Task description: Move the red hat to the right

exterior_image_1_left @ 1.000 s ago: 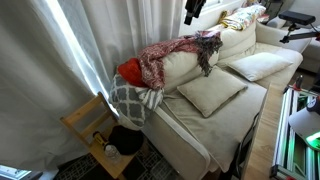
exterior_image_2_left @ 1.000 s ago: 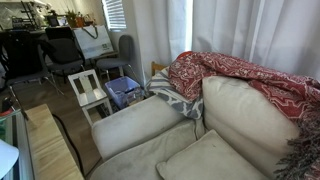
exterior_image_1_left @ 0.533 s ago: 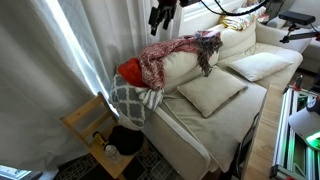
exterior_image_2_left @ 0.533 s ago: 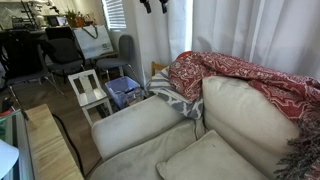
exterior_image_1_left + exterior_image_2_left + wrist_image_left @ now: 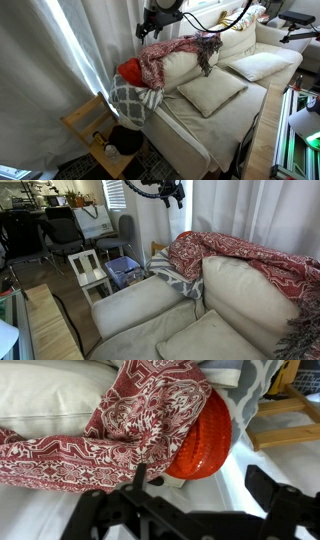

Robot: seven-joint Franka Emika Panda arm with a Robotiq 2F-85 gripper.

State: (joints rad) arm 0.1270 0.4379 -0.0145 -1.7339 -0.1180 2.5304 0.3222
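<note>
- Red hat (image 5: 128, 70) is lying at the curtain-side end of the patterned blanket (image 5: 170, 55). It is resting on the sofa arm just above the grey-and-white checked cloth (image 5: 130, 98).
- In the wrist view the red hat (image 5: 205, 440) is showing as a rounded, slightly tall dome. The blanket's edge (image 5: 130, 420) is draping over one side of it, so only part of the hat is lying bare.
- The gripper (image 5: 150, 25) is hovering high above the blanket, well apart from the fabric and touching nothing.
- The jaws are standing spread wide and are gripping nothing. In the wrist view the gripper (image 5: 203, 485) is framing the red hat and the draped blanket.
- The hat is lying below the jaws and a little towards the blanket's outer end, roughly in line with the gap between them. A mostly straight descent is looking like the likely approach.
- The overlapping blanket edge is posing the main risk, since the jaws could pinch it together with the hat.
- In an exterior view the gripper (image 5: 172, 194) is hanging above the blanket (image 5: 230, 260), and the hat itself is not clearly showing there.
</note>
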